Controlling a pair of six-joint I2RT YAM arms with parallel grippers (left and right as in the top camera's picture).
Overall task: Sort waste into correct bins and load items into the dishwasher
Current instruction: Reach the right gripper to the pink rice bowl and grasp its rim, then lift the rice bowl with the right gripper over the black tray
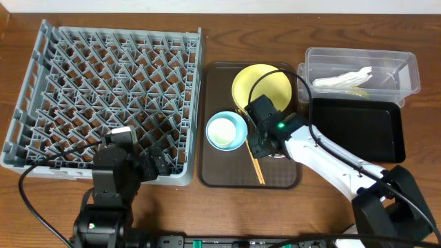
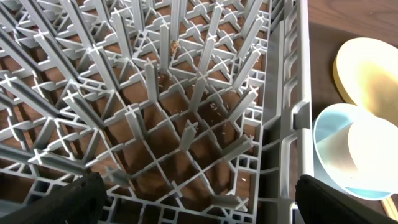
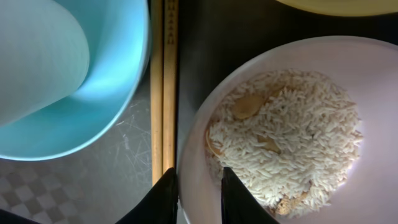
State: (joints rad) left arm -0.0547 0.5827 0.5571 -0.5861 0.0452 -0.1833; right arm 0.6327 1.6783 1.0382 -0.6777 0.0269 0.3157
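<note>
White bowl [image 3: 367,62] of rice [image 3: 292,124] sits on the brown tray [image 1: 220,172]. My right gripper [image 3: 198,182] straddles its rim to lift it; whether it pinches, I cannot tell. Left gripper [image 2: 199,199] hangs released over the rack [image 2: 186,93].

- Right wrist view: white bowl [image 3: 373,68] cut off at 3 and 6 o'clock, floor buried under rice [image 3: 292,137].
- Blue bowl [image 3: 93,112] blurred, cut off at 9 and 12 o'clock; cup [image 3: 37,56] inside just a pale smear.
- Chopsticks [image 3: 163,93] cut off at 12 o'clock, lower ends behind a finger.
- Right gripper [image 3: 198,180] cut off at 6 o'clock; tips astride white bowl's rim, pinching or not, cannot tell.
- Plate [image 3: 336,5] only a sliver at 1 o'clock.
- Overhead: white bowl almost wholly under right gripper; chopsticks' upper half and plate's 6 o'clock edge covered too.
- White scrap [image 1: 341,79] in tub [image 1: 406,69] too small to tell paper from plastic.
- Left wrist view: left gripper [image 2: 208,200] cut off, dark tips at 5 and 7 o'clock only; rack [image 2: 155,93] cut off at 9 and 12 o'clock.
</note>
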